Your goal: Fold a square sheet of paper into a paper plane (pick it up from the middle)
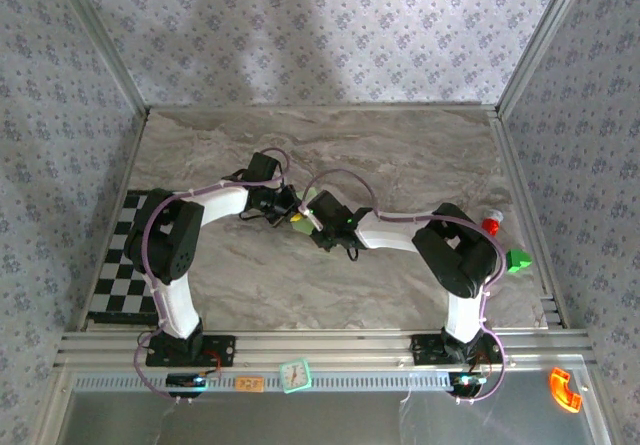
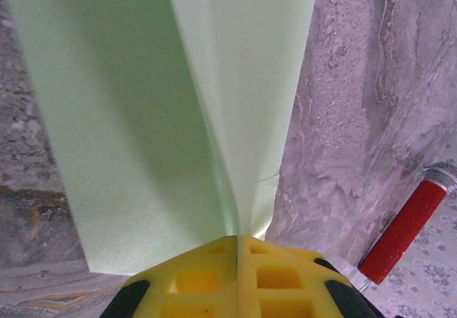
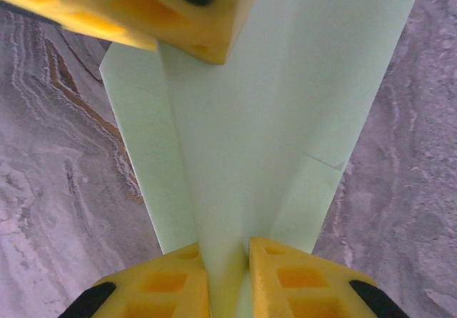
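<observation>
Left end effector (image 2: 239,241) is clamped tight on the sheet of paper (image 2: 178,118), which hangs between both arms over the middle of the counter (image 1: 400,155). Right end effector (image 3: 228,257) is narrow and straddles a folded ridge; you cannot tell whether it bites yet. Risk: two grips on one thin sheet (it has no give), so if you pull the arms apart or twist them out of step, it likely tears or the crease skews. A loose right pinch would let the ridge slip. The yellow fingers sit close together, so a bump is possible. Around: red-handled tool (image 2: 403,229) and green block (image 1: 517,260) by the right edge, well apart from the work; neither stands in your way.
</observation>
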`<state>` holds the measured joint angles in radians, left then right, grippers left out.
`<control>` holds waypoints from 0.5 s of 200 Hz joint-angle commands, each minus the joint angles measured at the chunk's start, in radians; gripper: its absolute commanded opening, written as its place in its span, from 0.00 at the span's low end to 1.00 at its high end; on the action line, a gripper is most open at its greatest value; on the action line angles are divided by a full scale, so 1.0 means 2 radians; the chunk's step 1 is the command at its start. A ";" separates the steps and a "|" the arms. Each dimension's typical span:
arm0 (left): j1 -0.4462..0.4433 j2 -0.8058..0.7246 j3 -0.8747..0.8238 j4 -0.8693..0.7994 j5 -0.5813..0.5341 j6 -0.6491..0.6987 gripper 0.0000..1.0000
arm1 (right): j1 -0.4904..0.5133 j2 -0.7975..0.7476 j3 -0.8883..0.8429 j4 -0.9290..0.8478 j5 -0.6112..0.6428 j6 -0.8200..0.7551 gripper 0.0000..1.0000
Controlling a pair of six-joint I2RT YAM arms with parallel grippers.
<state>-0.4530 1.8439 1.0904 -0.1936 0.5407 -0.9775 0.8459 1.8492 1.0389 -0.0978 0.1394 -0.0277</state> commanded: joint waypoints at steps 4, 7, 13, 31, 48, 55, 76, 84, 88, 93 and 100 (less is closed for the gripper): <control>0.000 -0.029 0.010 -0.019 -0.015 0.007 0.12 | 0.000 0.010 0.000 -0.002 -0.027 0.020 0.20; 0.001 -0.030 0.009 -0.020 -0.017 0.007 0.14 | 0.000 0.010 -0.001 -0.001 -0.029 0.021 0.20; 0.003 -0.033 0.009 -0.022 -0.020 0.007 0.16 | -0.001 0.010 -0.003 -0.001 -0.035 0.023 0.19; 0.010 -0.043 0.004 -0.024 -0.029 0.007 0.23 | -0.004 0.011 -0.010 0.004 -0.052 0.035 0.19; 0.018 -0.055 -0.002 -0.023 -0.037 0.007 0.29 | -0.009 0.010 -0.019 0.012 -0.071 0.047 0.19; 0.021 -0.061 -0.006 -0.024 -0.042 0.006 0.31 | -0.012 0.011 -0.022 0.015 -0.078 0.052 0.19; 0.029 -0.083 -0.022 -0.018 -0.059 0.004 0.37 | -0.020 0.012 -0.029 0.020 -0.102 0.066 0.19; 0.030 -0.092 -0.031 -0.012 -0.064 0.001 0.39 | -0.023 0.013 -0.032 0.024 -0.113 0.071 0.19; 0.031 -0.097 -0.035 -0.007 -0.067 0.000 0.40 | -0.025 0.013 -0.034 0.027 -0.118 0.074 0.19; 0.032 -0.103 -0.044 -0.001 -0.070 -0.003 0.41 | -0.028 0.014 -0.035 0.029 -0.126 0.077 0.19; 0.032 -0.112 -0.055 0.013 -0.073 -0.006 0.42 | -0.032 0.015 -0.038 0.033 -0.136 0.083 0.19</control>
<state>-0.3965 1.6844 1.0412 -0.2050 0.4393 -0.9722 0.8001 1.8534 1.0058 -0.0116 -0.0242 0.0769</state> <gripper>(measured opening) 0.407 0.192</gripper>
